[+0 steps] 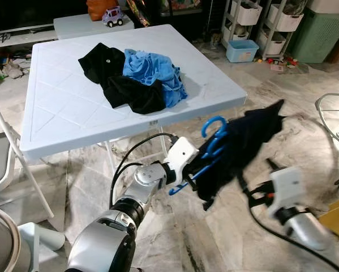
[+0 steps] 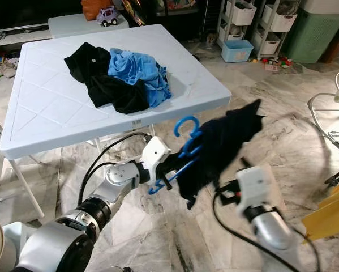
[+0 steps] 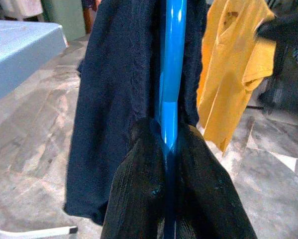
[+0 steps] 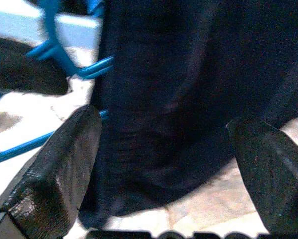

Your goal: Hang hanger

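Gripping the blue hanger point(image 1: 212, 143) tight, the left tool point(image 3: 168, 164) keeps the dark garment point(image 1: 245, 144) off the floor; the right tool point(image 4: 163, 164) gapes wide, empty, behind it.

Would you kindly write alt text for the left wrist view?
The left tool is shut on a blue hanger draped with a dark garment. Behind hang a yellow shirt and, to one side, a pale blue table over marble floor.

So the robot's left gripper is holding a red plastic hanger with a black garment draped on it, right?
Not quite: the plastic hanger is blue, not red, as the left eye view shows. The left gripper does clamp it, with the black garment draped on it.
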Motion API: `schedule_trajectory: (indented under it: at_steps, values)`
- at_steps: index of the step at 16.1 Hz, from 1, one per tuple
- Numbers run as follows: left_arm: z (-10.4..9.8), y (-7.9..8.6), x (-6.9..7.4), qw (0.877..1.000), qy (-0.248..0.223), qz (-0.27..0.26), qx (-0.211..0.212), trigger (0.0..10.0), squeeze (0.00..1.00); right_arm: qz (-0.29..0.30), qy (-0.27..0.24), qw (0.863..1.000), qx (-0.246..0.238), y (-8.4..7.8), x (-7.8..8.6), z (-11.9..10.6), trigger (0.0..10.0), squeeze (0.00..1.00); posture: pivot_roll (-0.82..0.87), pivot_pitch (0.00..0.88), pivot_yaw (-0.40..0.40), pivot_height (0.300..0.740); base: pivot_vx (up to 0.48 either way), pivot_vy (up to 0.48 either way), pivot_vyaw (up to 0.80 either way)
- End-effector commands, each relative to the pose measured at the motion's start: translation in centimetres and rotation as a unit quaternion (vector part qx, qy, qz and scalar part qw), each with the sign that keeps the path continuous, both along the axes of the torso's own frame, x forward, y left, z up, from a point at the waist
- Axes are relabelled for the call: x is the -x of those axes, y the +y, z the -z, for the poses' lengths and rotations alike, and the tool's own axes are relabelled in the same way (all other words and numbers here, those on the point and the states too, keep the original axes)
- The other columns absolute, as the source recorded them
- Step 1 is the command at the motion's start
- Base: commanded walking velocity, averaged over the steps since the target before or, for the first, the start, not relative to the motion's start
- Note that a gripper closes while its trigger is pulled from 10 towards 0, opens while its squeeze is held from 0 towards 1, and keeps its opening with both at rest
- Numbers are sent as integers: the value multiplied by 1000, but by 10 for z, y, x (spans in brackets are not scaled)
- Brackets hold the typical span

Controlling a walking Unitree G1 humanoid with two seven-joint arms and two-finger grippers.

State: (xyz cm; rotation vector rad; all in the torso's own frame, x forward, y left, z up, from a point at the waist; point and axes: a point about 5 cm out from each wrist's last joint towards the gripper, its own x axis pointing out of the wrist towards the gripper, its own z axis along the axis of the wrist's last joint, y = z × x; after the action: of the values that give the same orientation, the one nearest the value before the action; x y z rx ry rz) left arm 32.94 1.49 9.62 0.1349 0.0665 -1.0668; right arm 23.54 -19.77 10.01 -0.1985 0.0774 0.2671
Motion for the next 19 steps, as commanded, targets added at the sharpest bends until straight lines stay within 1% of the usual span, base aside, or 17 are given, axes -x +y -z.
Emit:
schedule_trajectory:
  at_steps: [1, 3, 4, 6, 7, 8, 9, 11, 12, 14, 15, 17, 18, 19]
  values:
    - [-12, -6, -2, 1000, -21, 16, 13, 0, 0, -3, 18, 1000, 13, 4, -2, 9, 10000, 0, -25, 78, -20, 740, 0, 0, 0]
    - [-13, -10, 2, 998, -38, 48, -2, 0, 0, 1, 28, 1000, 6, 10, -6, 17, 10000, 0, -19, 80, -17, 740, 0, 0, 0]
    - [-13, -9, 2, 997, -44, 56, -9, 0, 0, 20, 34, 999, 6, 9, -8, 21, 10000, 0, -16, 79, -15, 740, 0, 0, 0]
    - [-14, -9, 3, 997, -43, 59, -7, 0, 0, 75, 40, 996, 25, 1, -14, 28, 10000, 0, -13, 78, -15, 740, 0, 0, 0]
    - [-14, -9, 3, 997, -43, 60, -7, 0, 0, 76, 40, 996, 29, 0, -15, 29, 10000, 0, -11, 77, -16, 740, 0, 0, 0]
    - [-14, -10, 3, 997, -44, 61, -5, 0, 0, 88, 37, 995, 34, -2, -17, 31, 0, 0, -9, 76, -17, 740, 0, 0, 0]
    - [-15, -10, 3, 997, -46, 63, -5, 0, 0, 118, 27, 992, 38, -9, -20, 30, 0, 0, -7, 73, -20, 740, 0, 0, 0]
    - [-13, -7, 4, 997, -48, 66, -12, 0, 0, 137, 18, 989, 45, -17, -21, 28, 0, 0, -8, 68, -21, 740, 0, 0, 0]
    - [-12, -5, 4, 997, -46, 65, -13, 0, 0, 158, 11, 987, 37, -22, -21, 27, 0, 0, -8, 67, -22, 740, 0, 0, 0]
    - [-10, -4, 5, 996, -48, 66, -20, 0, 0, 171, 2, 985, 23, -25, -21, 25, 0, 0, -8, 64, -20, 740, 0, 0, 0]
    - [-7, -1, 6, 997, -50, 56, -25, 0, 0, 190, -16, 982, 7, -27, -21, 21, 0, 0, -6, 60, -17, 740, 0, 0, 0]
    - [-4, 2, 6, 997, -50, 44, -31, 0, 0, 203, -29, 979, -3, -29, -20, 17, 0, 0, -4, 57, -12, 740, 0, 0, 0]
    - [5, 9, 8, 998, -47, 25, -41, 0, 0, 220, -53, 974, -16, -33, -20, 10, 0, 0, 0, 53, -8, 740, 0, 0, 0]
    - [9, 14, 9, 998, -44, 12, -42, 0, 0, 231, -66, 970, -27, -36, -20, 6, 0, 0, 0, 50, -6, 740, 0, 0, 0]
